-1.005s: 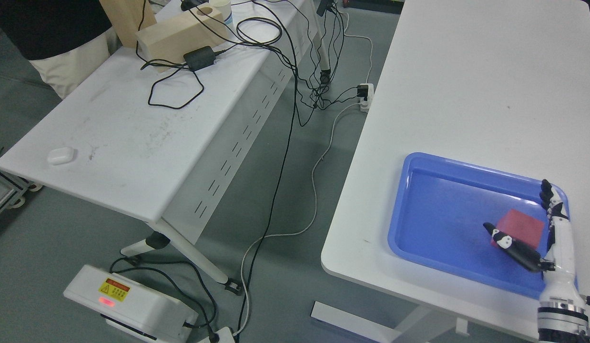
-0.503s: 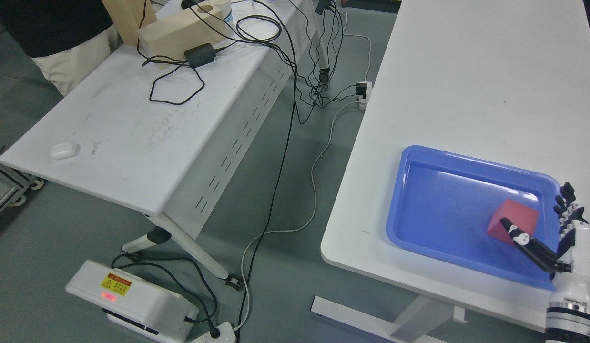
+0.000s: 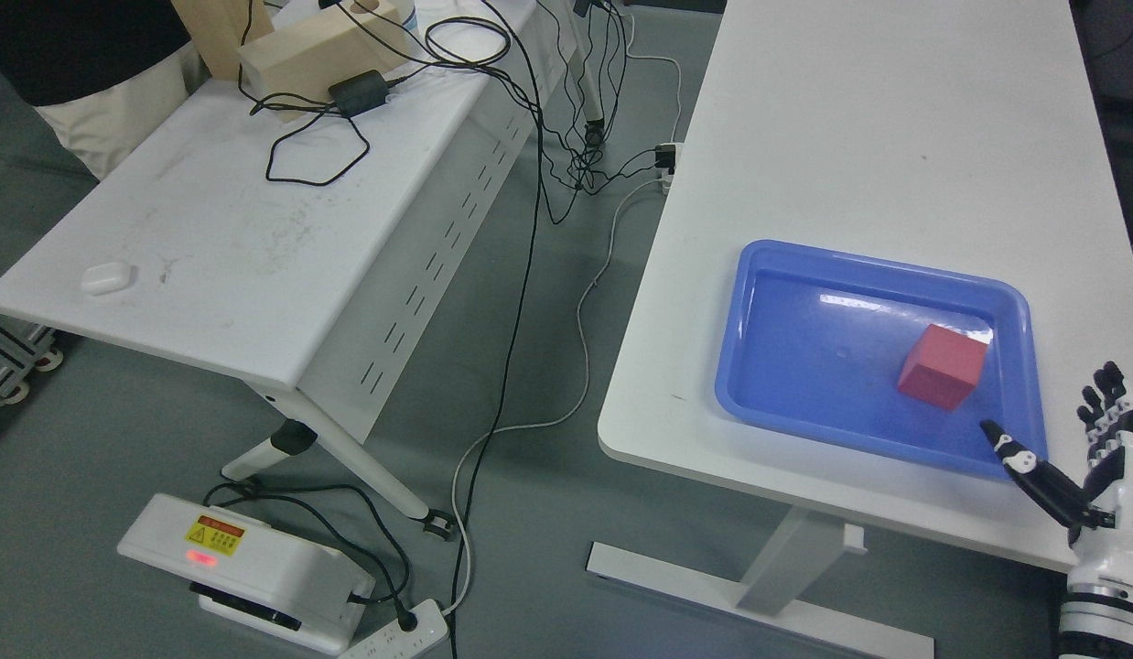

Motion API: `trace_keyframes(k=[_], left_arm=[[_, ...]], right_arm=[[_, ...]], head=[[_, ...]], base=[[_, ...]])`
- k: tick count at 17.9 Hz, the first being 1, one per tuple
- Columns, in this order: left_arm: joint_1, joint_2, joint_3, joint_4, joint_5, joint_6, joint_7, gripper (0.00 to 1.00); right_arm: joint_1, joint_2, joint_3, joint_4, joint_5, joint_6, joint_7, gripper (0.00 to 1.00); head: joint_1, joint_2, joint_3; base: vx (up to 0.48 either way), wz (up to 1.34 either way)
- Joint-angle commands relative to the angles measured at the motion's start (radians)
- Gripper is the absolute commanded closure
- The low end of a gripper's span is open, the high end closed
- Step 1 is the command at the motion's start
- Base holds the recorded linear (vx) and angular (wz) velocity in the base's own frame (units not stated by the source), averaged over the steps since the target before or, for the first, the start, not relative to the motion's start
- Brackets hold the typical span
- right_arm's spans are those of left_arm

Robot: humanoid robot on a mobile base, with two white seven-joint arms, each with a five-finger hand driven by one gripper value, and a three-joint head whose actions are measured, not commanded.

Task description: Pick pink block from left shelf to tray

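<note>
Pink block (image 3: 943, 366) lies in the blue tray (image 3: 759, 366), toward its right end. Right hand (image 3: 1074, 458) sits just off the tray's near right corner, fingers spread, holding nothing; its wrist is cut off by the frame. Left hand not visible.

Yellow warning label (image 3: 216, 533) with triangle sign on white floor box (image 3: 246, 572); print too small to read.
</note>
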Motion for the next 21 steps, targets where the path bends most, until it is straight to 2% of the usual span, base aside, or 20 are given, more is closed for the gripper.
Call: trace_keyframes(k=[1,21], left_arm=[[0.009,0.017,0.0,0.0,-0.002,-0.001,0.001,0.0],[0.009,0.017,0.0,0.0,-0.002,-0.001,0.001,0.0]], right_arm=[[-0.001,-0.018,-0.013,0.0,-0.01,0.0,0.001,0.0],[-0.001,-0.018,-0.009,0.0,-0.012,-0.003,0.009,0.0]], head=[[0.0,0.0,0.0],[0.0,0.0,0.0]], base=[[-0.085,-0.2],[-0.053,-0.19]])
